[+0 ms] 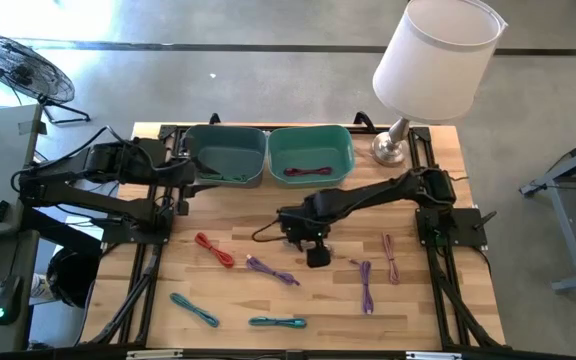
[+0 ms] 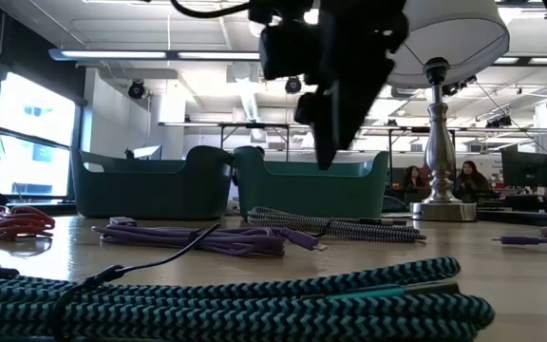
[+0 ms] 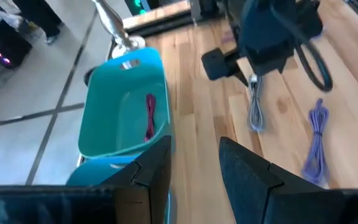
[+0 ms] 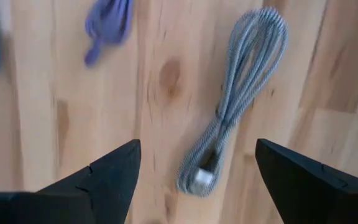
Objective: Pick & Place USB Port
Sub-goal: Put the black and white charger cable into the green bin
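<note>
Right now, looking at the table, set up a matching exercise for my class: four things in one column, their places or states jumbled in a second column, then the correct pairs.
Things:
1. red cable
2. grey cable
3. dark red cable
4. lamp

Places or states:
A. lying inside the teal bin
B. standing at the table's far right corner
C. on the wood between the right gripper open fingers
D. loose on the table, left of the purple cable

Pairs: 1-D, 2-C, 3-A, 4-B

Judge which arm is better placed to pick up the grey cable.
Right. Its open end effector hangs directly above the grey cable, fingers either side. The left end effector waits by the bin.
</note>
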Robot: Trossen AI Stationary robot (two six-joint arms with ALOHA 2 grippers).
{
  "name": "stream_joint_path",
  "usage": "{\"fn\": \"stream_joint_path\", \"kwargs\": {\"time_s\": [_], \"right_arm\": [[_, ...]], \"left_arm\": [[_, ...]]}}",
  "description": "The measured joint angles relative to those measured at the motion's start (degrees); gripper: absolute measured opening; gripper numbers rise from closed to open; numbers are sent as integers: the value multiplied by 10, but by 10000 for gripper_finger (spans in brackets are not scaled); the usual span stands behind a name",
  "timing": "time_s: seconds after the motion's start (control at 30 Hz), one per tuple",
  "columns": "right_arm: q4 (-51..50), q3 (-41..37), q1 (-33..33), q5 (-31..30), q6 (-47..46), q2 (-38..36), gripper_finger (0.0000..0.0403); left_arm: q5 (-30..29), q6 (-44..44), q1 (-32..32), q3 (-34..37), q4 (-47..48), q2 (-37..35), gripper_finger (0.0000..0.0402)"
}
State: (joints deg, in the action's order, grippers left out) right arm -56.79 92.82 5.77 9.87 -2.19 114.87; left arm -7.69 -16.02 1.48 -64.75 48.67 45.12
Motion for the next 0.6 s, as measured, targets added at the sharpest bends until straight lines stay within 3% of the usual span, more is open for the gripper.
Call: {"fn": "stream_joint_path", "kwargs": {"time_s": [0.6], "right_arm": [[44, 0, -6, -70, -161, 48, 309]], "left_arm": [[101, -30, 0, 0, 83, 0, 130]]}}
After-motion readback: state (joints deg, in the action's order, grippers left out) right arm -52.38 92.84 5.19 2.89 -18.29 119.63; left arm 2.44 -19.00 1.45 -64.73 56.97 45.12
